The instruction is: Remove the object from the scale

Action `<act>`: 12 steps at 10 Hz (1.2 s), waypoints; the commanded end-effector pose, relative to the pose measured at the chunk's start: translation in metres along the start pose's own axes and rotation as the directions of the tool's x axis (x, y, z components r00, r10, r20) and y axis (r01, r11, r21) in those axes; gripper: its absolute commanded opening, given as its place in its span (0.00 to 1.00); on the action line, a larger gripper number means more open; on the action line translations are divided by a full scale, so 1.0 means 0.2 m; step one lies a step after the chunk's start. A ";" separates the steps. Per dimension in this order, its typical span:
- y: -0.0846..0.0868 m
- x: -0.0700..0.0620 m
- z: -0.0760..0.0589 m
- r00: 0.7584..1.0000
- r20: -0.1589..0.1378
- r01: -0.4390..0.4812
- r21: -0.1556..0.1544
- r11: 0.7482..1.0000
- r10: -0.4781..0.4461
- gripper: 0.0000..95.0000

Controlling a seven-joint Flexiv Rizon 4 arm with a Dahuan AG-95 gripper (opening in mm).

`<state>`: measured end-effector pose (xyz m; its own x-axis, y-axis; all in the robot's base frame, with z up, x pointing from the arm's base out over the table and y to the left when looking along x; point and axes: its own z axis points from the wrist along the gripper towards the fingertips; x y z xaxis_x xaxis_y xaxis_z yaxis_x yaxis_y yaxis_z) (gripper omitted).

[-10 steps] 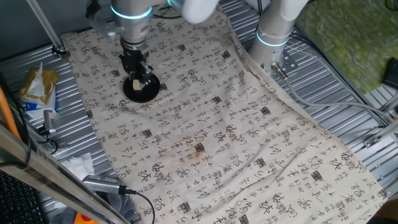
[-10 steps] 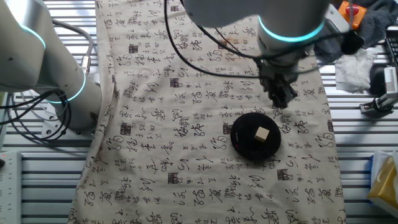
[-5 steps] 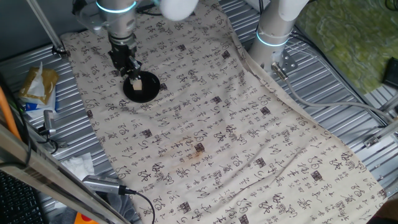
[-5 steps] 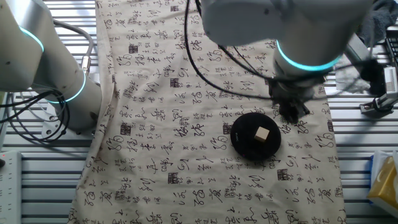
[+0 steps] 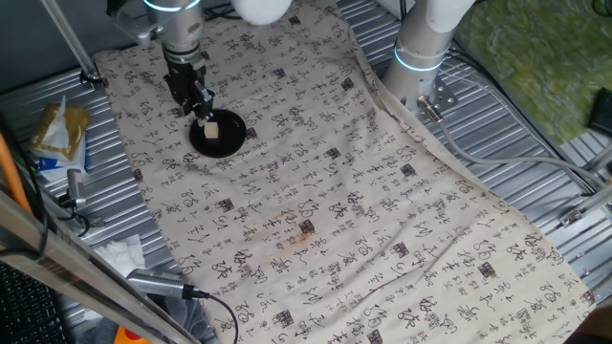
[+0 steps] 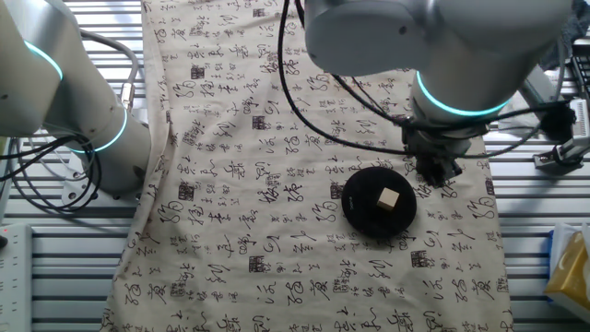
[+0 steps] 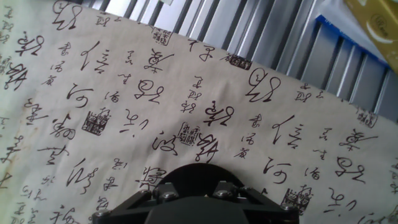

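Judging risk: I see the pincer beside the scale, not over it.
Cube: sits on the scale, untouched.
Pincer state: partly open.
Cloth: a low approach could snag it and shove the scale.

One small tan cube sits on one round black scale. One calligraphy-printed cloth covers the ribbed desk. Two robot arms show: one beside the scale, one standing at the cloth's edge. One yellow packet and one crumpled white tissue lie at the desk's side
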<state>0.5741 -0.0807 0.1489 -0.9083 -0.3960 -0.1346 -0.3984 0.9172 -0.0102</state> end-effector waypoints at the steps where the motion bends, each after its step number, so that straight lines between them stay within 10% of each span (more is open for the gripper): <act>1: 0.00 0.00 0.00 1.000 0.001 0.020 0.006 1.000 -0.020 0.40; 12: 0.05 0.10 0.15 0.997 0.024 0.074 -0.030 0.997 -0.073 0.40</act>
<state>0.5547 -0.0774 0.1154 -0.8721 -0.4633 -0.1576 -0.4704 0.8824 0.0084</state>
